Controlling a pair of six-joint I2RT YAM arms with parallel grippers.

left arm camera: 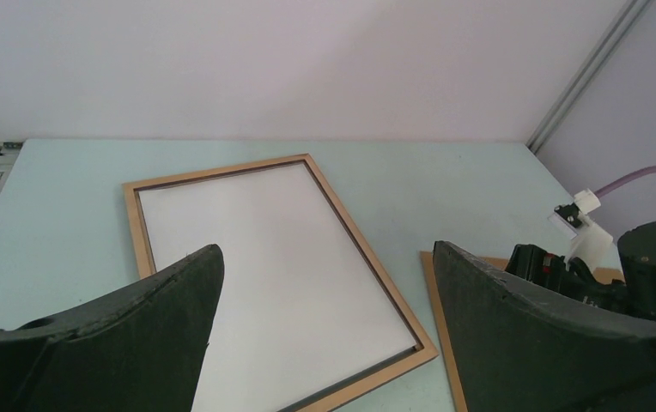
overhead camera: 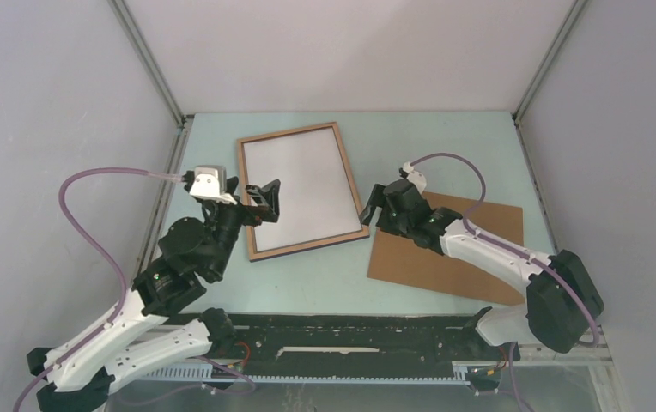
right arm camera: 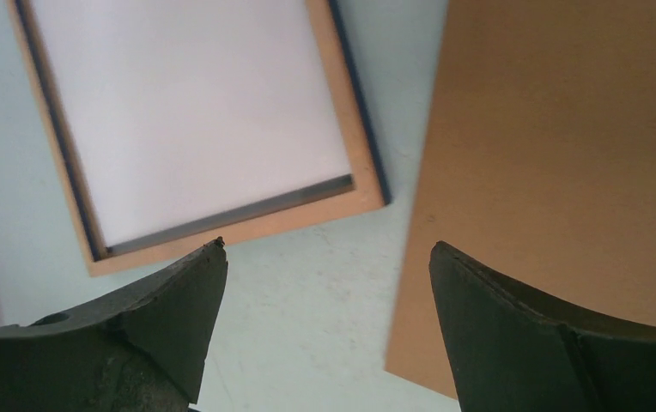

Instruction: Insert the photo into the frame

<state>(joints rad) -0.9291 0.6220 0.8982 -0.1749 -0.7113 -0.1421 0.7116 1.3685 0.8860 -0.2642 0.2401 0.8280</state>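
Top external: your right claw (overhead camera: 366,209), spread, hovers between the near right corner of the frame (overhead camera: 288,132) and the photo (overhead camera: 419,262), brown back up, just right. Photo's length runs left-right, frame's near-far. Left wrist: left claw (left arm camera: 326,249) spread over the thin wood frame (left arm camera: 367,257), smooth white panel (left arm camera: 264,257) inside. Right wrist: matte fibreboard photo (right arm camera: 565,154) flat on worktop (right arm camera: 307,283).

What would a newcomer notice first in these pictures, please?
The wooden frame, pale inside, lies flat at centre. To its right lies the photo, brown back up. The left pincer hangs open over the frame's left edge; the right pincer, also open, between frame and photo.
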